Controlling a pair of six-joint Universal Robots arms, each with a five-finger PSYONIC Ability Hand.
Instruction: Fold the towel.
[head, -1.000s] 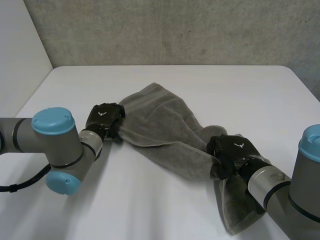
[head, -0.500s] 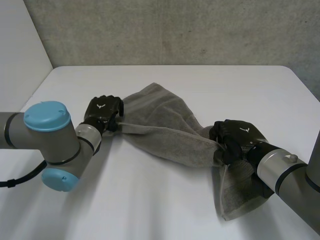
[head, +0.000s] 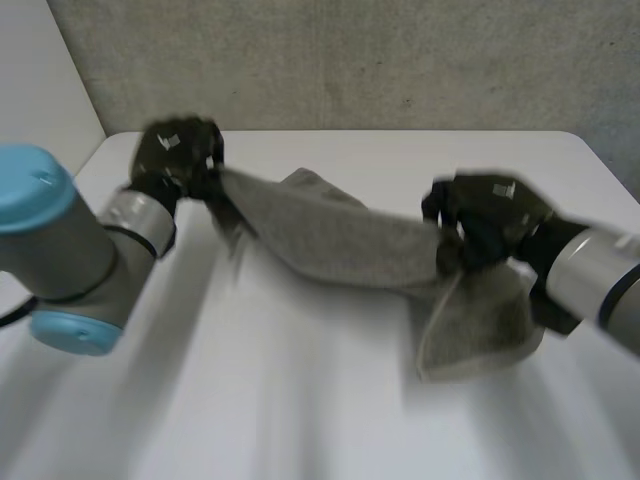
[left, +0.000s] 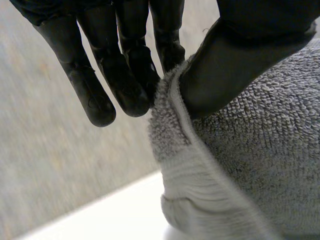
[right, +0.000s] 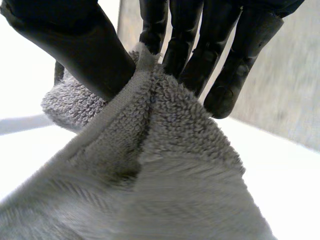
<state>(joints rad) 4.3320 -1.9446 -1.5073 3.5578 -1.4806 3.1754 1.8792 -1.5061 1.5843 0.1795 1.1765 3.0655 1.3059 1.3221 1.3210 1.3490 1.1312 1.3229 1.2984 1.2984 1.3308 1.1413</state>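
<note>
Left hand (head: 178, 150) and right hand (head: 490, 210), each pinching a towel (head: 340, 240) edge, had lifted and parted; it hung taut between them, ready to fold.

Hidden in pinches of black left hand (left: 240, 60) and black right hand (right: 75, 45), hem of grey terry towel (head: 340, 240); cropped at 3 o'clock, grey right arm (head: 598, 272).
</note>
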